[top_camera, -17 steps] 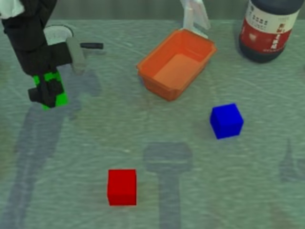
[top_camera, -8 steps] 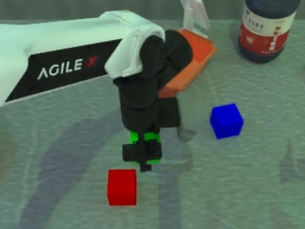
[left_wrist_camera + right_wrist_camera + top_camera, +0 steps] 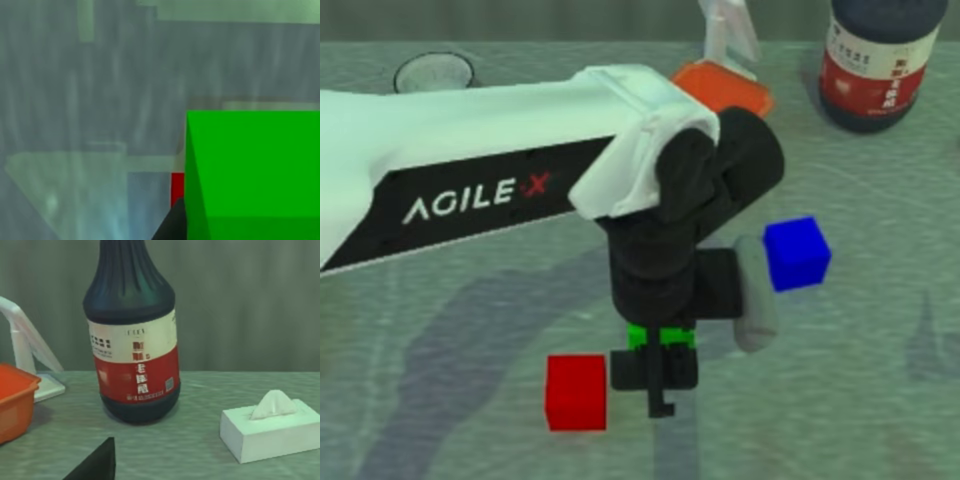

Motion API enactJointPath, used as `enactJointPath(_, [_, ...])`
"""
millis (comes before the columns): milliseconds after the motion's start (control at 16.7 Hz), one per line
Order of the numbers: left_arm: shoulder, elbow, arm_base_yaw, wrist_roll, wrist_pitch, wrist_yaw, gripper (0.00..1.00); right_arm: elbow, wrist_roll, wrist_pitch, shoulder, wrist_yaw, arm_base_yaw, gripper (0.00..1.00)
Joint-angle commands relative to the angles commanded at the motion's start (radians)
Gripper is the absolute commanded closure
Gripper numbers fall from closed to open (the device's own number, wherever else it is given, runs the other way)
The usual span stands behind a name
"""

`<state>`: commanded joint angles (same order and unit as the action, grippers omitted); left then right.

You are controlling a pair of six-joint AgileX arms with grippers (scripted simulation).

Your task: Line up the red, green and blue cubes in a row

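Three plain matte cubes — green cube [image 3: 661,336] in left tool [image 3: 656,372].

Orange tray [image 3: 725,88], dark bottle [image 3: 880,60], tissue box [image 3: 270,432]

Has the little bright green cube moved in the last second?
Yes. Held in the left end effector, the bright green matte cube has travelled from the table's far left to just right of the unmoved bright red matte cube.

Top view looks down at a slant, left wrist view close on green cube [image 3: 252,172], right wrist view level
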<state>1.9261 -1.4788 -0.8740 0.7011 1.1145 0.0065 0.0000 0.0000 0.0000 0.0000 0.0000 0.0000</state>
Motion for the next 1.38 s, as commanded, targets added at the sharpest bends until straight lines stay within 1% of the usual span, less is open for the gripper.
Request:
enactJointPath(120, [0.006, -0.001, 0.003, 0.003, -0.001, 0.001, 1.0, 0.0, 0.0, 0.0, 0.0, 0.0, 0.0, 0.0])
enactJointPath(240, [0.018, 0.022, 0.001, 0.003, -0.038, 0.0, 1.0, 0.0, 0.0, 0.0, 0.0, 0.0, 0.0, 0.0])
enactJointPath(600, [0.092, 0.139, -0.005, -0.003, -0.232, 0.002, 1.0, 0.0, 0.0, 0.0, 0.0, 0.0, 0.0, 0.0])
enactJointPath(900, [0.099, 0.15, -0.005, -0.004, -0.25, 0.001, 1.0, 0.0, 0.0, 0.0, 0.0, 0.0, 0.0, 0.0])
enactJointPath(1380, [0.099, 0.15, -0.005, -0.004, -0.25, 0.001, 0.4, 0.0, 0.0, 0.0, 0.0, 0.0, 0.0, 0.0])
